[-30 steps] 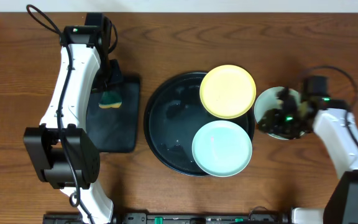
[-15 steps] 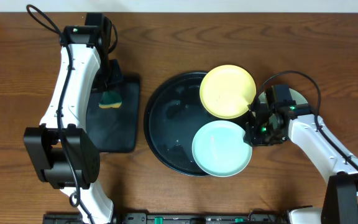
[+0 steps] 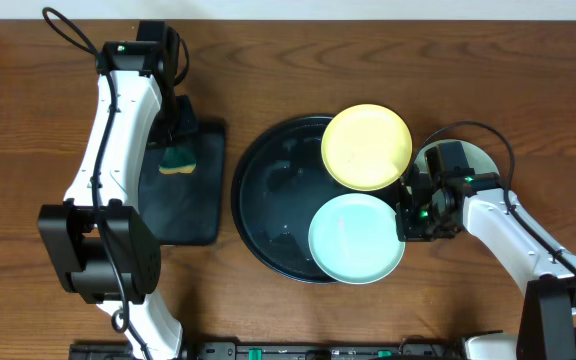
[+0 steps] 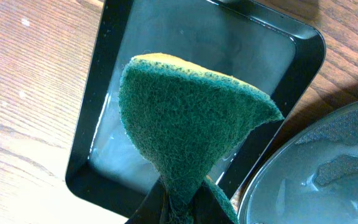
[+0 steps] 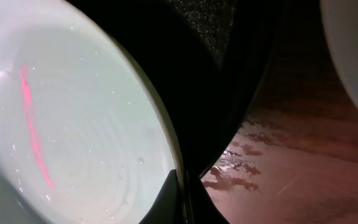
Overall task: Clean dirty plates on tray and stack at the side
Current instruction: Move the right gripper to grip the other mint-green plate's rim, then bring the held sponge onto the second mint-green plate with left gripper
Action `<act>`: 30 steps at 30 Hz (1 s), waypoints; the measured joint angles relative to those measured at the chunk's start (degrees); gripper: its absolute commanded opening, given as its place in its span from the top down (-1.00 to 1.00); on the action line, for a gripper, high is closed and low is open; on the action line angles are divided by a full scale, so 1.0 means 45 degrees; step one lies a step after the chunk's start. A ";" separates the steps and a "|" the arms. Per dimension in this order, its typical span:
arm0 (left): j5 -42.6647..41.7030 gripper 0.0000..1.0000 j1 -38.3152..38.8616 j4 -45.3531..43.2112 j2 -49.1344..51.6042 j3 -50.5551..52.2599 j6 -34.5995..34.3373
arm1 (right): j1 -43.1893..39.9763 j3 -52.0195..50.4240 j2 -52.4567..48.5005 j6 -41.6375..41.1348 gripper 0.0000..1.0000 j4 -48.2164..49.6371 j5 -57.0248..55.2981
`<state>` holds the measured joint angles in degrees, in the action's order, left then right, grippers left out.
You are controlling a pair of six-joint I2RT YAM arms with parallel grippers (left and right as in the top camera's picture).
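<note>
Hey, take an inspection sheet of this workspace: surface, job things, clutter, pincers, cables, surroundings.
Surface: wooden table, wet patch by the right pincer.
Job's things: round tray holds the yellow plate, overlapping its far-right rim, and the near mint plate; side plate on the table, partly under the right arm.
Clutter: small tray, water in it; nothing else seen.
Pincers: left pincer shut on the sponge above the small tray; right pincer shut on the near mint plate's rim.
Cables: left cable and right cable, black loops.
Surroundings: pale strip beyond the far edge.

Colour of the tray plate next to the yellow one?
Pale mint plate; best in overhead.
</note>
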<state>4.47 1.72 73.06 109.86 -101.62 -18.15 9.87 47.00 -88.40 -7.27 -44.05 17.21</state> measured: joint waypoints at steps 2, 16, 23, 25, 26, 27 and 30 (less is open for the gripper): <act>0.0000 0.85 0.0000 0.0000 0.0000 0.0000 0.0000 | 0.0015 0.0005 0.0000 -0.0039 0.97 0.0029 0.0214; 0.0000 0.85 0.0000 -0.0005 0.0000 0.0000 0.0000 | 0.3245 0.1243 -0.0034 -0.3682 0.97 0.3113 -0.0384; 0.0000 0.85 0.0000 0.0000 0.0000 0.0000 0.0000 | 0.4114 0.1749 -0.1520 -0.4838 0.97 0.3551 -0.0777; 0.0000 0.85 0.0029 0.0000 0.0000 0.0000 0.0000 | 0.4289 0.2108 -0.2220 -0.4954 0.97 0.3395 -0.0860; 0.0000 0.85 0.0049 0.0005 0.0000 0.0000 0.0000 | 0.4323 0.2322 -0.2550 -0.4998 0.97 0.3313 -0.0879; 0.0000 0.85 0.0078 0.0005 0.0000 0.0000 0.0000 | 0.4367 0.2603 -0.2895 -0.5013 0.97 0.3225 -0.0860; 0.0000 0.85 0.0219 0.0010 0.0000 0.0000 0.0005 | 0.4386 0.3298 -0.3633 -0.5071 0.98 0.3002 -0.0879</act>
<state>4.47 2.70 73.10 109.86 -101.62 -18.13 29.61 61.84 -104.75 -30.09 -30.55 13.26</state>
